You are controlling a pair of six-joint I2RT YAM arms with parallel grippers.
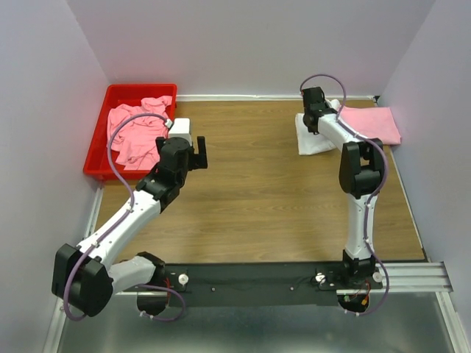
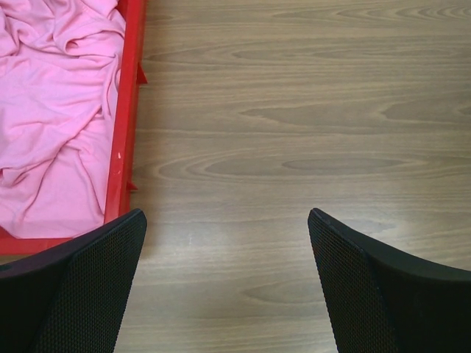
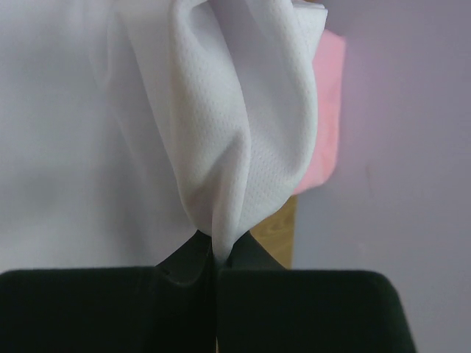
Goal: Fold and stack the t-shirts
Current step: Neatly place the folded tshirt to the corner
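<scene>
A white t-shirt [image 1: 313,140] lies folded at the far right of the table, beside a folded pink t-shirt [image 1: 372,123]. My right gripper [image 1: 318,110] is shut on a pinched fold of the white t-shirt [image 3: 243,147], and the pink shirt [image 3: 327,118] shows behind it. Crumpled pink t-shirts [image 1: 136,131] fill the red bin [image 1: 99,151] at the far left. My left gripper [image 1: 193,154] is open and empty above bare wood, just right of the bin [image 2: 125,125] and its pink cloth [image 2: 51,110].
Purple walls close the table on the left, back and right. A black rail [image 1: 280,276] runs along the near edge with both arm bases. The wooden tabletop [image 1: 250,198] lies between the two arms.
</scene>
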